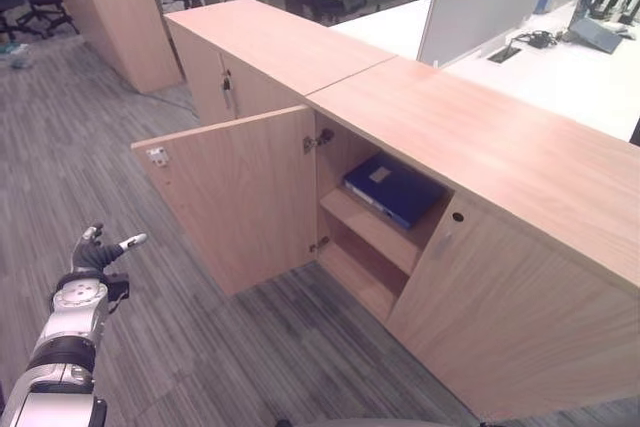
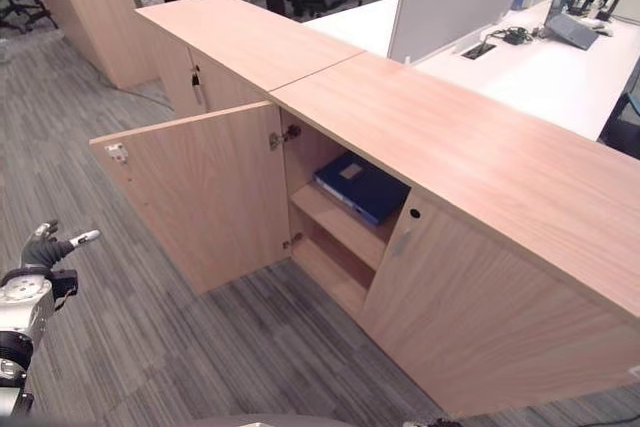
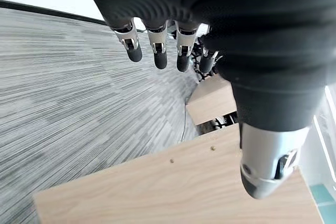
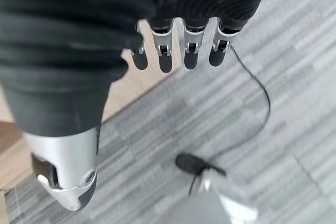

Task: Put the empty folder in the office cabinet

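Folder (image 1: 394, 188), blue, lies flat on the upper shelf (image 1: 372, 228) inside the office cabinet (image 1: 480, 177), so the placing looks finished. Left of that cabinet its door (image 1: 240, 197) stands wide open, probably awaiting closing. The left hand (image 1: 100, 249) hovers near the door's outer edge, relaxed and empty; the right hand (image 4: 178, 51) hangs over the carpet, fingers straight, holding nothing.

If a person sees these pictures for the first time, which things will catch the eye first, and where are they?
The open cabinet door swings out over the grey carpet, and in the compartment behind it a blue folder lies flat on the upper shelf. The left hand hangs empty above the floor, off to the left of the door, with relaxed fingers. The right hand is also empty above the carpet.
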Controlling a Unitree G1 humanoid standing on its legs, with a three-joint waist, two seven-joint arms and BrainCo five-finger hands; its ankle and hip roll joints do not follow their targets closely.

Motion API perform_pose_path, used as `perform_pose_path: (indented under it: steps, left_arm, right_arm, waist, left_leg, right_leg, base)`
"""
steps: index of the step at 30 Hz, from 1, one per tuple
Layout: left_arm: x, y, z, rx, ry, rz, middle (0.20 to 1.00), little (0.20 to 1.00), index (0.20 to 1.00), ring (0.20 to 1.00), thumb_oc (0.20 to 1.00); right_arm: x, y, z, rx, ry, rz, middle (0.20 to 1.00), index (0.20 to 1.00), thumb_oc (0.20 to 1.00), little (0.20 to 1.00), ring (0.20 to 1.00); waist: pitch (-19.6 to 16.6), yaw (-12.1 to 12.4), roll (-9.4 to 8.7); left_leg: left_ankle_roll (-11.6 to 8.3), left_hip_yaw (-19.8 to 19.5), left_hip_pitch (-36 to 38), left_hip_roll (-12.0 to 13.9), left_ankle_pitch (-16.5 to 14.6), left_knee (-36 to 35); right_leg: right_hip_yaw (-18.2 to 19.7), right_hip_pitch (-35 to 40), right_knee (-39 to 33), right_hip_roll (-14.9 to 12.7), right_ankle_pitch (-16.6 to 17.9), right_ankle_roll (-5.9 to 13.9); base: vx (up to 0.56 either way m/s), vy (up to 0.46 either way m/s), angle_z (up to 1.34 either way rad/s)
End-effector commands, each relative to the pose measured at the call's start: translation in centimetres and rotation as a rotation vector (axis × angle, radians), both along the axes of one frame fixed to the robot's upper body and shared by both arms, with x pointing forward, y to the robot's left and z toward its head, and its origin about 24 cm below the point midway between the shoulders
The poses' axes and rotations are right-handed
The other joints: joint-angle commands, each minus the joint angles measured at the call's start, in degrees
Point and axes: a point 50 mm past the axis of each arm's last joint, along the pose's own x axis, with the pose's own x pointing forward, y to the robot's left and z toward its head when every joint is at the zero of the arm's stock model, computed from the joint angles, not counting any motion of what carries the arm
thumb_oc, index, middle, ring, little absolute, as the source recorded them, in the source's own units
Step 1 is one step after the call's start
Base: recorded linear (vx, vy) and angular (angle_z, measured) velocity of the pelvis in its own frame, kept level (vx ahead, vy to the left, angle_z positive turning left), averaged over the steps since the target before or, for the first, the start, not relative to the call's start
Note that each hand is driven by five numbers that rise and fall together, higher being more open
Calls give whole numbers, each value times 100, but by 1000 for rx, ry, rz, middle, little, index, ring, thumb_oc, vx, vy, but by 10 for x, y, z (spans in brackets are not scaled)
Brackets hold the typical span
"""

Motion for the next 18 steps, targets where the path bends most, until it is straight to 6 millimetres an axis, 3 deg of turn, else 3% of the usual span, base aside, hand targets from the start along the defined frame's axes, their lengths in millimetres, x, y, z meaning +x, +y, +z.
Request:
perform_pose_path:
  steps: [1,2,3,4,5,8,9,11,12,13,15,18]
  left_arm:
    - [16,11,39,25,-175,32,1000,1000,1000,1000,1000]
    - [16,11,39,25,-175,32,1000,1000,1000,1000,1000]
    - [17,9,38,8,-181,30,1000,1000,1000,1000,1000]
    - [16,9,36,2,-177,37,1000,1000,1000,1000,1000]
    - [15,10,33,-10,-169,50,1000,1000,1000,1000,1000]
    - [12,13,30,-18,-158,68,1000,1000,1000,1000,1000]
    - [7,17,29,-6,-144,70,1000,1000,1000,1000,1000]
    - [4,20,31,9,-141,74,1000,1000,1000,1000,1000]
    - [4,20,31,9,-141,74,1000,1000,1000,1000,1000]
    - [2,23,30,12,-136,83,1000,1000,1000,1000,1000]
    - [1,25,33,20,-139,92,1000,1000,1000,1000,1000]
    - [-4,30,31,19,-129,120,1000,1000,1000,1000,1000]
  right_arm:
    - [3,-9,4,-31,-13,-25,1000,1000,1000,1000,1000]
    - [3,-9,4,-31,-13,-25,1000,1000,1000,1000,1000]
    - [7,-13,6,-44,-20,-23,1000,1000,1000,1000,1000]
    - [8,-17,7,-54,-20,-23,1000,1000,1000,1000,1000]
    - [9,-19,8,-60,-20,-23,1000,1000,1000,1000,1000]
    - [9,-23,10,-67,-15,-19,1000,1000,1000,1000,1000]
    - [8,-26,11,-76,-4,-11,1000,1000,1000,1000,1000]
    - [8,-28,12,-79,-5,-7,1000,1000,1000,1000,1000]
    - [8,-28,12,-79,-5,-7,1000,1000,1000,1000,1000]
    - [9,-26,11,-75,-8,2,1000,1000,1000,1000,1000]
    - [12,-25,11,-74,-18,4,1000,1000,1000,1000,1000]
    - [9,-22,10,-65,-10,4,1000,1000,1000,1000,1000]
  waist:
    - [150,-35,-185]
    - [145,-41,-184]
    - [338,20,-271]
    - [426,86,-250]
    - [439,85,-260]
    - [432,122,-257]
    - [406,235,-302]
    - [429,301,-311]
    - [426,301,-317]
    - [460,381,-275]
    - [459,396,-196]
    - [310,412,-122]
  left_leg:
    - [-142,149,-22,289,-560,1395]
    - [-143,142,-37,290,-566,1409]
    - [-59,141,-471,114,-483,2442]
    - [-1,-16,-728,-73,-547,2992]
    - [44,-74,-924,-234,-512,3107]
    - [118,62,-1127,-307,-576,3142]
    - [250,67,-1372,-584,-759,2905]
    - [277,97,-1647,-747,-689,2551]
    - [280,101,-1644,-754,-687,2544]
    - [244,157,-1877,-815,-346,2223]
    - [211,333,-1831,-715,-85,1780]
    - [308,316,-1339,-710,-16,1069]
  right_leg:
    - [100,-142,198,-52,-194,217]
    - [95,-148,199,-51,-194,217]
    - [103,-127,301,-77,-230,106]
    - [131,-122,367,-77,-248,81]
    - [144,-143,410,-108,-268,75]
    - [182,-126,449,-123,-292,72]
    - [236,-54,428,-156,-308,74]
    - [286,23,404,-129,-347,85]
    - [287,23,403,-136,-350,88]
    - [316,113,384,-63,-385,76]
    - [322,179,378,26,-443,81]
    - [378,272,341,60,-488,127]
  base:
    - [-44,-187,12]
    - [-70,-109,17]
    - [-95,-134,12]
    - [-114,-151,8]
    - [-46,-57,-1]
    - [47,1,-9]
    - [126,15,-30]
    - [104,15,-18]
    - [73,8,-3]
    - [79,13,-4]
    - [128,40,-13]
    - [173,97,-23]
